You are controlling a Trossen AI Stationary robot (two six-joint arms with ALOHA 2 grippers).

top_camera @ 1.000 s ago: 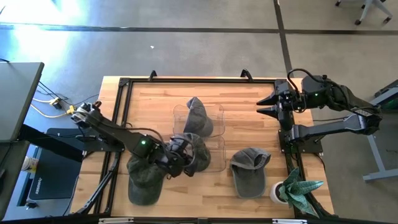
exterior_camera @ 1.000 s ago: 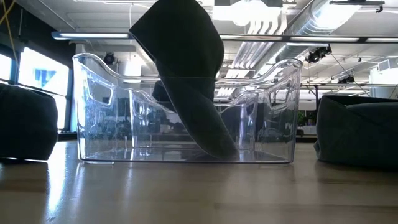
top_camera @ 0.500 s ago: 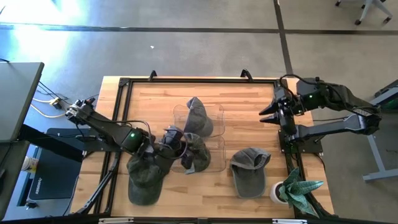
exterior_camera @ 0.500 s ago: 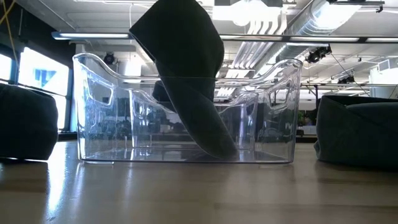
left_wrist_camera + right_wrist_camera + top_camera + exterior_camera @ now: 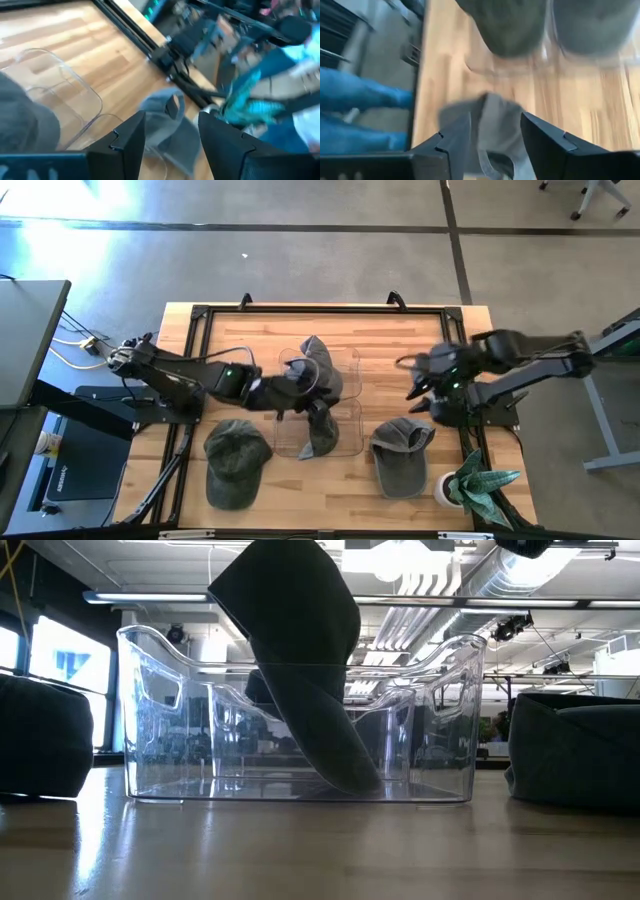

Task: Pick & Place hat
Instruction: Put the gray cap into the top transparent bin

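While the high view shows our right gripper [image 5: 418, 398] just above the grey hat [image 5: 401, 455] lying beside the clear bin [image 5: 345, 430], nearer than the left gripper [image 5: 290, 388], our right wrist view shows empty, parted fingers [image 5: 456, 134] framing it.

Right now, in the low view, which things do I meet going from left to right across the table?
Dark green cap at the left edge → clear plastic bin holding a tilted dark cap → dark green cap at the right edge.
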